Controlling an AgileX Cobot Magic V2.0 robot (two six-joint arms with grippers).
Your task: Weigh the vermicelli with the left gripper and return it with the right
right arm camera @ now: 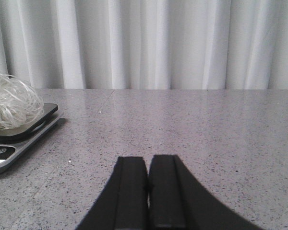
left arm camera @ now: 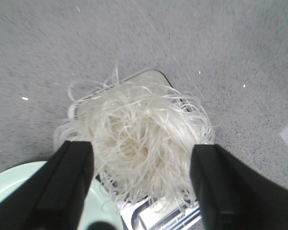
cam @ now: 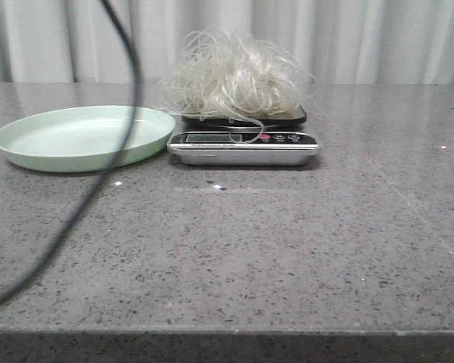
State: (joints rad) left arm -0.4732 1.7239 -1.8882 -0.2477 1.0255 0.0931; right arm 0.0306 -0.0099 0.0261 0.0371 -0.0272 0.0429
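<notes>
The vermicelli [cam: 234, 79], a fluffy tangle of whitish strands, lies on the black platform of a silver kitchen scale [cam: 244, 145]. In the left wrist view the vermicelli [left arm camera: 139, 139] sits on the scale [left arm camera: 163, 218] below my left gripper [left arm camera: 141, 160], whose jaws are wide open above it and hold nothing. A pale green plate [cam: 83, 136] lies left of the scale, empty. My right gripper [right arm camera: 148, 167] is shut and empty, low over the table to the right of the scale [right arm camera: 19, 139]. Neither gripper shows in the front view.
A thin black cable [cam: 98, 181] hangs blurred across the left of the front view. The grey speckled table [cam: 287, 249] ends at a white curtain [cam: 363, 38] behind. The plate's rim [left arm camera: 19, 177] shows beside the left finger.
</notes>
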